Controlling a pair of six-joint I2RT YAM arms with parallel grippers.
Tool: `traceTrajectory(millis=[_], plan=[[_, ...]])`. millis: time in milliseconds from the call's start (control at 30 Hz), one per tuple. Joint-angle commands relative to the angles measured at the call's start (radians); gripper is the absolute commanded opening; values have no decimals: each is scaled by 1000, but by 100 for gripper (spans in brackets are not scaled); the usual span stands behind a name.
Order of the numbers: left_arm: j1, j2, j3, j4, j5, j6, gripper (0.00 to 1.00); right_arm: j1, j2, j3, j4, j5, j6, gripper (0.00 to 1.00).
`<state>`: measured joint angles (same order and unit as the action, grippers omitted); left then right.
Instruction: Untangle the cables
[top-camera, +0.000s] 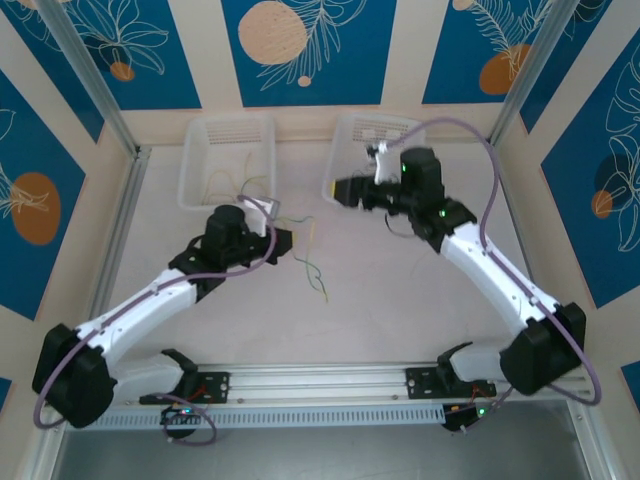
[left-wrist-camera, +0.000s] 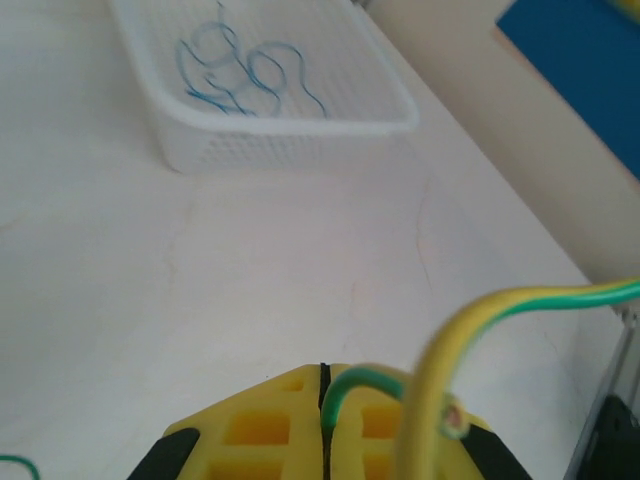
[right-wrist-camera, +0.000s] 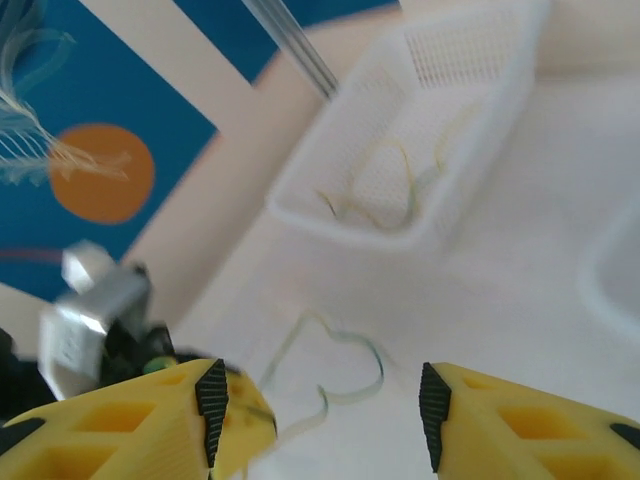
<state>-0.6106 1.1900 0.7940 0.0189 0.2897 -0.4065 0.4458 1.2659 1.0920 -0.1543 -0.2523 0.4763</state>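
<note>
One for certain in the left pincer (left-wrist-camera: 323, 400): clamped shut on a thin plain-green wire (left-wrist-camera: 348, 388), curving straight out of the seam between the closed yellow fingers (left-wrist-camera: 290, 385). Crossing in front of the right-hand finger, a yellow-and-green striped wire (left-wrist-camera: 520, 305), cut end showing; pinched too or merely draped there, cannot tell. Raised off the white tabletop (left-wrist-camera: 200, 280), by the look of it, to draw the catch clear of any knot below. Reaching low from the left base, elbow bent, forearm stretched toward the middle of the tabletop, wrist aimed at a white mesh plastic basket (left-wrist-camera: 290, 140) with curly blue wires (left-wrist-camera: 250, 75) inside, sorted by colour there, most likely. Over to the right pincer (right-wrist-camera: 320, 400): gaping wide, gripping nothing, hovering above the tabletop just in front of that basket. Folded at the elbow, wrist turned leftwards, looking across at a second white mesh basket (right-wrist-camera: 350, 225) with pale yellow-green wires (right-wrist-camera: 400, 190) in it. Just ahead of those open fingers, a yellow-green wavy wire (right-wrist-camera: 340, 375) hanging from the left pincer between the arms. Poised, probably, to take one end and pull against the left.
</note>
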Motion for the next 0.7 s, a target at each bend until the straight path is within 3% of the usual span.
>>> traceTrajectory(millis=[0, 100, 133, 233, 333, 467, 600, 667], plan=[[-66, 84, 67, 11, -39, 61, 12, 5, -144, -217, 51, 34, -29, 58], [-96, 157, 94, 38, -63, 61, 19, -11, -319, -374, 41, 32, -52, 65], [-100, 175, 97, 54, -66, 56, 27, -20, -360, -396, 13, 22, -59, 65], [-103, 205, 110, 76, -66, 45, 40, -26, -430, -429, -62, 16, -90, 65], [-105, 196, 128, 58, -68, 48, 58, -40, -444, -449, -115, 35, -90, 65], [-105, 122, 121, -2, -127, 70, 61, -65, -425, -488, -85, -8, -70, 65], [-103, 21, 80, -77, -219, 109, 70, -58, -375, -484, -76, 18, -52, 65], [-100, -19, 60, -126, -274, 125, 87, -59, -349, -468, -82, 74, -24, 65]])
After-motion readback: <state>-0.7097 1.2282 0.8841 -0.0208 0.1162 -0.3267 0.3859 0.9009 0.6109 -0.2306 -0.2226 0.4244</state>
